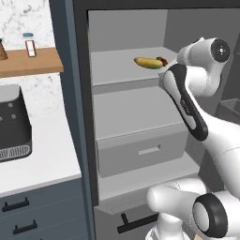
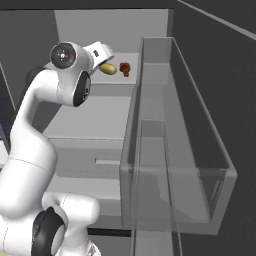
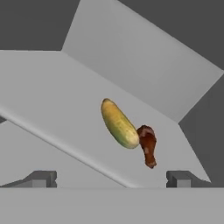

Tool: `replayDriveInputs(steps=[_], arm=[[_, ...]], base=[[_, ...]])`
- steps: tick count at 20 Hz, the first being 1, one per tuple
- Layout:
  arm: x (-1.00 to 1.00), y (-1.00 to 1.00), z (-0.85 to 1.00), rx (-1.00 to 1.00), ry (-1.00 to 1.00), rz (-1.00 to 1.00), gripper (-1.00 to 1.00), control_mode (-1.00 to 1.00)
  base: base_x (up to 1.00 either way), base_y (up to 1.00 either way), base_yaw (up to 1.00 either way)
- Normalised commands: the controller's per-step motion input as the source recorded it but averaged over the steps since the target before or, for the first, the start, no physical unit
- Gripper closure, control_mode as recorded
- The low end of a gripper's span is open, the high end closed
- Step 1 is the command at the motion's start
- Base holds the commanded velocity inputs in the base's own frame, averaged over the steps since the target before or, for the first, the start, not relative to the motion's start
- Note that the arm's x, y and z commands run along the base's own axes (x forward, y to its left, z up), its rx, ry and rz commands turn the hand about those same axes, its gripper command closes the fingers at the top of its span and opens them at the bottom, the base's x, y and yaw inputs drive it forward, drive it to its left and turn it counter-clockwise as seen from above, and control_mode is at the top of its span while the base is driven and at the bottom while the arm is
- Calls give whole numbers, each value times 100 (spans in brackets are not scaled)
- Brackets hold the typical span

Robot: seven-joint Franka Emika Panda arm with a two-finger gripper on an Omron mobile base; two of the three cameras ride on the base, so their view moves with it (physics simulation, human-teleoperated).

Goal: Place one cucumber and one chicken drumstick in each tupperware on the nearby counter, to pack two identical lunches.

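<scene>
Gripper [image 3: 111,178] spread wide, short of cucumber [image 3: 118,123] touching drumstick [image 3: 148,145] on shelf [image 3: 52,87].

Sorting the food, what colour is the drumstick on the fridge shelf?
Reddish brown drumstick, clearest in the hand view.

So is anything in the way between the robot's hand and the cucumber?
No. In the hand view, just bare grey shelf lies between the open gripper and the cucumber.

No readable text, labels, brands, numbers or signs appear anywhere. The small white container [image 1: 30,45] on the wooden shelf [image 1: 29,62] is too blurred to read.
</scene>
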Motion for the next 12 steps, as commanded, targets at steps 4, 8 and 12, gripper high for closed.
replayDriveInputs(steps=[4, 8, 12], arm=[[12, 0, 0, 1, 7, 10, -100, -100], [5, -1, 0, 1, 3, 3, -100, -100], [14, -10, 0, 1, 3, 0, -100, -100]], base=[[0, 0, 0], [0, 0, 0], [0, 0, 0]])
